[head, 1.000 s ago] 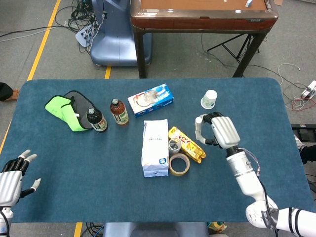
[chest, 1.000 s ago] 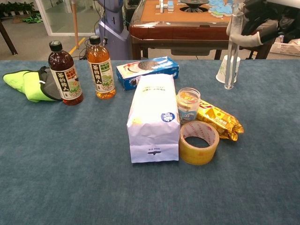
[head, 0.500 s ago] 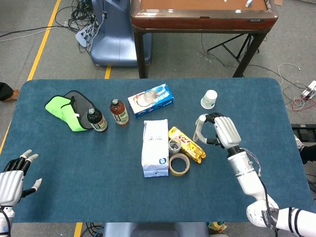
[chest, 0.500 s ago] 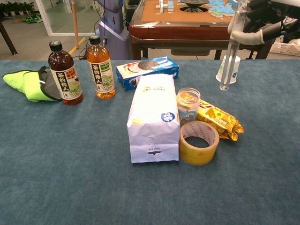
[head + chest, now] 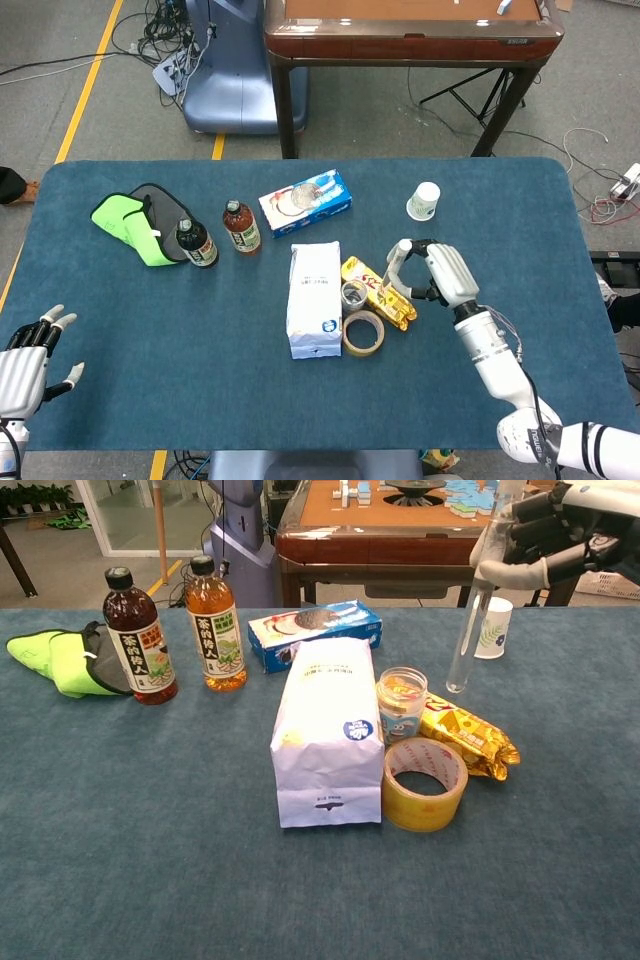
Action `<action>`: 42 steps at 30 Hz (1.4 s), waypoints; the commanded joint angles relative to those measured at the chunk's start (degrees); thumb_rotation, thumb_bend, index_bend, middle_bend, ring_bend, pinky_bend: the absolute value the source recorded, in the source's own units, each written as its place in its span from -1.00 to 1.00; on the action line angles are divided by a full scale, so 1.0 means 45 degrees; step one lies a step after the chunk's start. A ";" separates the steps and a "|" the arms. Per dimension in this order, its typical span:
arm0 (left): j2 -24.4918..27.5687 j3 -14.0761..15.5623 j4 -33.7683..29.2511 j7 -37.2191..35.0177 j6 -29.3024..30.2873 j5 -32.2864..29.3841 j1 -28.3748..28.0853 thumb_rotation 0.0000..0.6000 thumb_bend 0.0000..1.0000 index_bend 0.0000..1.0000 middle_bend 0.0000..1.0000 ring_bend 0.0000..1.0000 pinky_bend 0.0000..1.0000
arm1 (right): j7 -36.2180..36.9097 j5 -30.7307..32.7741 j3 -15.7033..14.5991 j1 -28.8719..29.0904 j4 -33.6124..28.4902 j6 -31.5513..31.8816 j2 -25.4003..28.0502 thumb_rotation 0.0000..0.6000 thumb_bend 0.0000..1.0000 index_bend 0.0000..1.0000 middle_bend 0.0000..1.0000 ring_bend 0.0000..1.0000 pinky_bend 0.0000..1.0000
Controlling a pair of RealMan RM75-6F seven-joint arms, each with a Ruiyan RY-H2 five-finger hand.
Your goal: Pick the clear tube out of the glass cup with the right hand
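The fingers (image 5: 515, 573) of the right hand (image 5: 560, 535) are curled around the upper part of the clear tube (image 5: 470, 625), holding it above the desk (image 5: 150, 860). The tube hangs tilted, its lower end leaning toward the left, clear of the desk surface and well out of the glass cup (image 5: 402, 704). In the head view the right hand (image 5: 445, 275) sits just right of the yellow snack packet (image 5: 385, 292), with the tube (image 5: 396, 262) slanting over the packet's far end.

The glass cup (image 5: 354, 294) stands upright between the white paper bag (image 5: 328, 730) on its left and the yellow snack packet (image 5: 460, 735) on its right. Just in front of the cup lies a roll of tape (image 5: 425, 783), flat on the desk. Farther off, to the right, a white paper cup (image 5: 491, 627) stands behind the tube.

On the far side of the bag lies a blue biscuit box (image 5: 315, 633). Left of it stand two bottles, an amber tea bottle (image 5: 215, 627) and a dark tea bottle (image 5: 140, 638), side by side. A green and black cloth (image 5: 65, 660) lies at the far left.

The left hand (image 5: 25, 362) hovers above the near left edge of the desk, fingers spread and holding nothing.
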 commanded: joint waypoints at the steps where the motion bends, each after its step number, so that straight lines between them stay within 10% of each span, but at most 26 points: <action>1: 0.0002 -0.0010 0.0001 0.0004 -0.0015 -0.0005 -0.0016 1.00 -0.41 -0.64 -0.82 -0.67 -0.72 | -0.1970 -0.0736 -0.0228 0.0001 0.0850 0.0906 -0.0278 1.00 0.02 0.45 0.06 -0.16 -0.40; 7: -0.0009 -0.0001 -0.0010 0.0054 -0.0090 0.0001 -0.0062 1.00 -0.41 -0.64 -0.82 -0.67 -0.72 | -0.2674 -0.1144 -0.0253 -0.0003 0.1348 0.1577 -0.0775 1.00 0.02 0.45 0.06 -0.16 -0.40; 16: 0.0074 0.0016 -0.0046 0.0024 -0.0077 -0.0077 -0.0011 1.00 -0.41 -0.64 -0.83 -0.67 -0.72 | 0.0386 0.0042 0.0268 0.0073 -0.0260 -0.0130 -0.0072 1.00 0.02 0.45 0.06 -0.16 -0.34; 42: 0.0088 0.0061 0.0077 -0.0123 -0.0016 -0.0125 0.0095 1.00 -0.41 -0.64 -0.83 -0.67 -0.72 | -0.0359 -0.0349 0.0343 0.1073 0.1144 -0.0232 -0.1576 1.00 0.02 0.45 0.06 -0.16 -0.34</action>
